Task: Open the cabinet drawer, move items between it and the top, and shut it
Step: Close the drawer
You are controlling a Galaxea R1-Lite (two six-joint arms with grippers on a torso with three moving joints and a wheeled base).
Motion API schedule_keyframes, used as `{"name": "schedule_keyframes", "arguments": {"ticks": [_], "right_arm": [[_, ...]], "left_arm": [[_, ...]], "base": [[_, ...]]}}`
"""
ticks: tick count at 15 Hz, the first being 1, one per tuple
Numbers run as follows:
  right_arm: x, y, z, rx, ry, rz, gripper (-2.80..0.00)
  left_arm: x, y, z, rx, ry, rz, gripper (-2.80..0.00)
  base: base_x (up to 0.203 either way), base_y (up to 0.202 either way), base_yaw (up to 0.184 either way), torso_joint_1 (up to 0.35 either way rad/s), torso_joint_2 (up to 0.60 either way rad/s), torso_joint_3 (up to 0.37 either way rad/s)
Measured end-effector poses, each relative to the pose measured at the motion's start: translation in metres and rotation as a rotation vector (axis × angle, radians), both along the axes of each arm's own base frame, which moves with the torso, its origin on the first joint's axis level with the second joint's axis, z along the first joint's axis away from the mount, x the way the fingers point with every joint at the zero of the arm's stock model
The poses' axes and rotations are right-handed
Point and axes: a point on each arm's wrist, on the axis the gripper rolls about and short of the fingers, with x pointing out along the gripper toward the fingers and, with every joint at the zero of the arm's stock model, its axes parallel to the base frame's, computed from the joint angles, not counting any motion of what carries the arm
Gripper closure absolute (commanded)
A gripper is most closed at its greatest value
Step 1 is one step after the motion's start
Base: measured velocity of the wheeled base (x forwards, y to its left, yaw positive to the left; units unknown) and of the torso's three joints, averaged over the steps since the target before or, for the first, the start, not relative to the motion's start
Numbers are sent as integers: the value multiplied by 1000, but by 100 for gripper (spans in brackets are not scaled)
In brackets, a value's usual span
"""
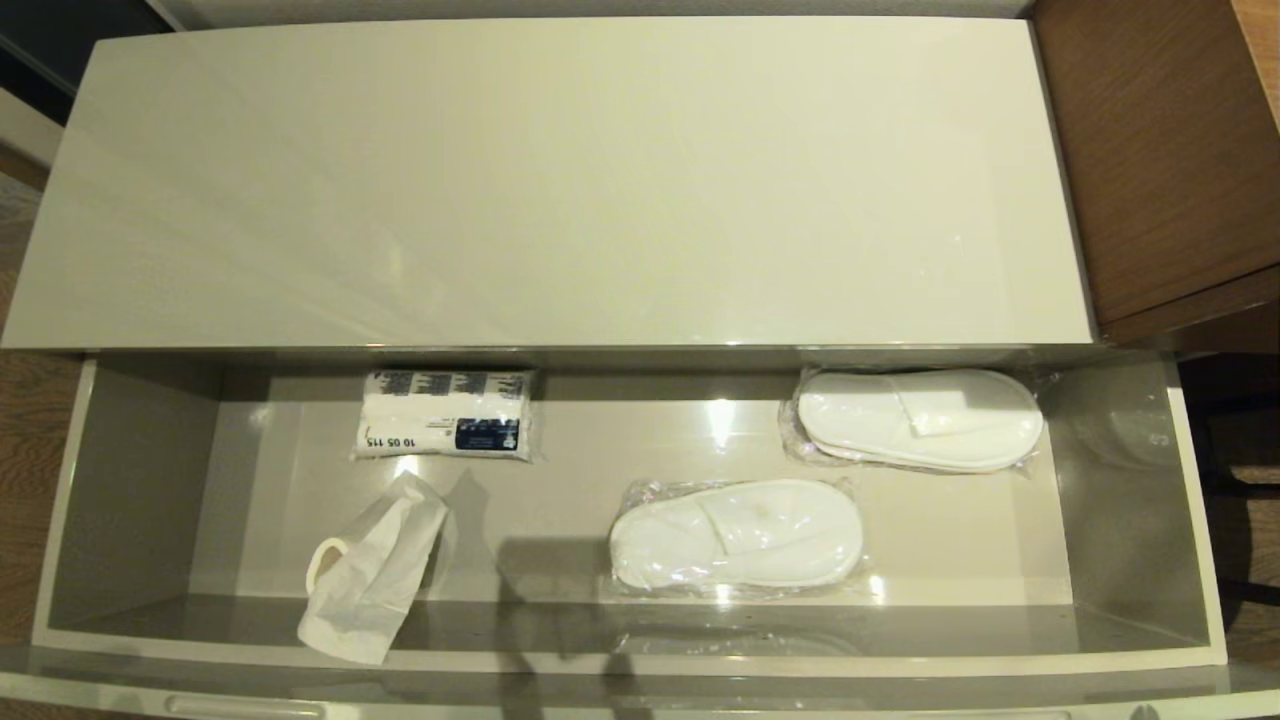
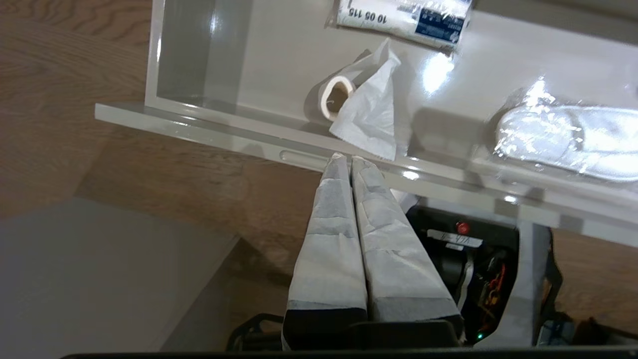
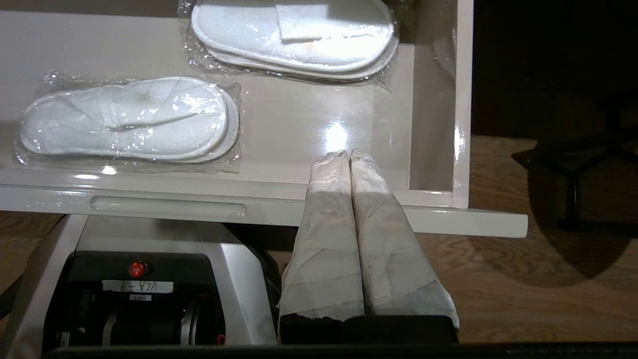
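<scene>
The cabinet drawer stands pulled out below the bare glossy top. Inside it at the front left lies the white toilet paper roll with its loose sheet draped over it; the roll also shows in the left wrist view. My left gripper is shut and empty, its tips over the drawer's front edge just short of the roll. My right gripper is shut and empty, hanging over the drawer's front right corner. Neither arm shows in the head view.
Two plastic-wrapped pairs of white slippers lie in the drawer's middle and right. A white packet with a dark blue label sits at the back left. Brown wooden furniture stands to the right. My base is under the drawer front.
</scene>
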Motion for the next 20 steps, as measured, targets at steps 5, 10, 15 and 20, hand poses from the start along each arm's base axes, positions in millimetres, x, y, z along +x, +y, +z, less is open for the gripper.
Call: {"name": "schedule_keyframes", "arguments": {"ticks": [5,10,15,20], "right_arm": [[0,0,0,0,-1,1,0],[0,0,0,1,0,0,0],[0,0,0,6,2,-1,0],[0,0,0,34,3,-6,0]], "left_arm": [[-9,23,-20,16,14,-101,0],[-12,20,-45,-13,27,-137,0],[-10,21,-84,90,-100,-203,0],[22,23,-120,161,-126,-103,0]], "base": [[0,0,0,0,0,0],[0,0,0,0,0,0],[0,0,0,0,0,0],[0,0,0,0,0,0]]}}
